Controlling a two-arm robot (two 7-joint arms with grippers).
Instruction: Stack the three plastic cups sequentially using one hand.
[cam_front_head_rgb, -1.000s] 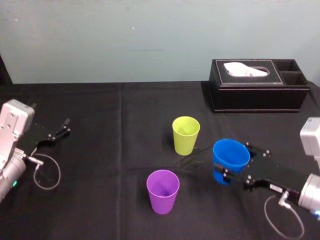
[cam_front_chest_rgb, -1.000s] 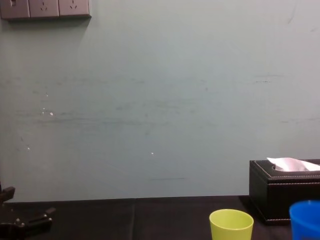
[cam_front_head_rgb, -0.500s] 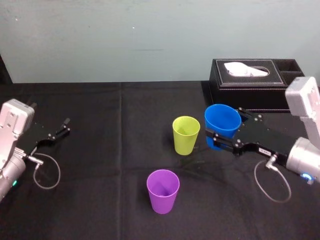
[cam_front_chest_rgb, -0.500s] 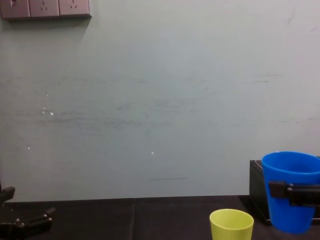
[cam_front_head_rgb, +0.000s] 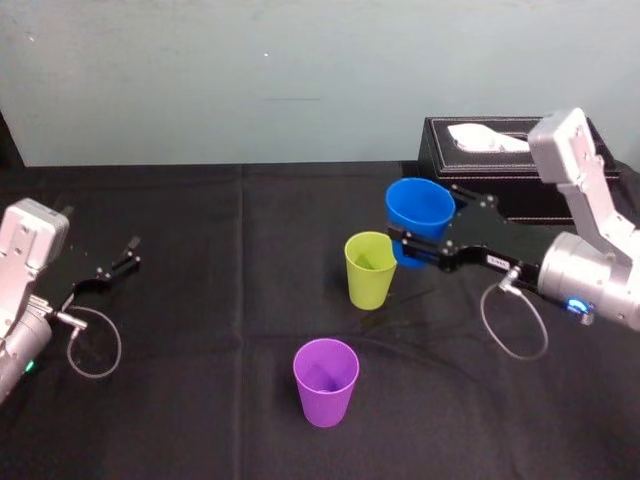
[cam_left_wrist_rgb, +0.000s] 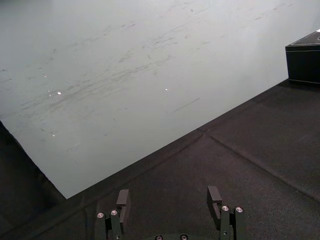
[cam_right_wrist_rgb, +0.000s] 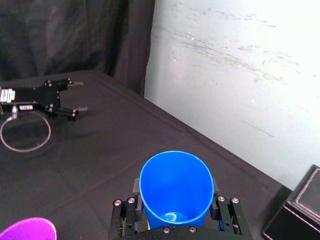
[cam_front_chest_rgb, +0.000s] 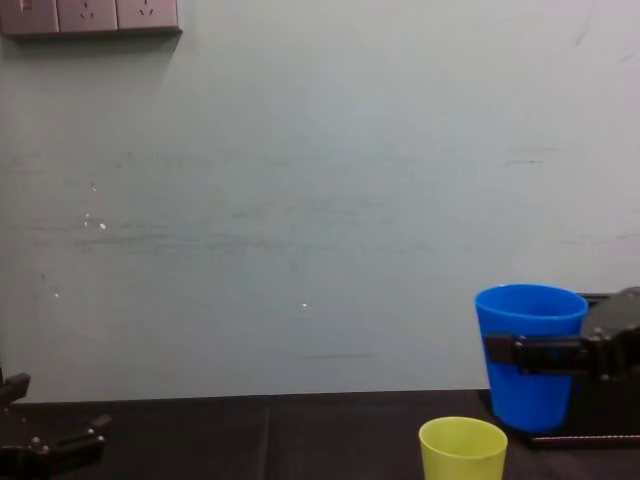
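Right of centre, the right pincer (cam_front_head_rgb: 428, 225) grips the blue cup (cam_front_head_rgb: 418, 210) upright, mouth up, just above-right of the green cup (cam_front_head_rgb: 371, 270); left pincer (cam_front_head_rgb: 130, 252) open, far left.

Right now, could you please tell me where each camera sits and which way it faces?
Head: high, looking down at the table; left gripper parked, right gripper holding the blue cup.
Chest: low, facing the wall; right gripper side-on.
Left wrist: faces the wall; own open jaws.
Right wrist: looks over the blue cup; own jaws.
Shared: head and chest both show the lime cup.
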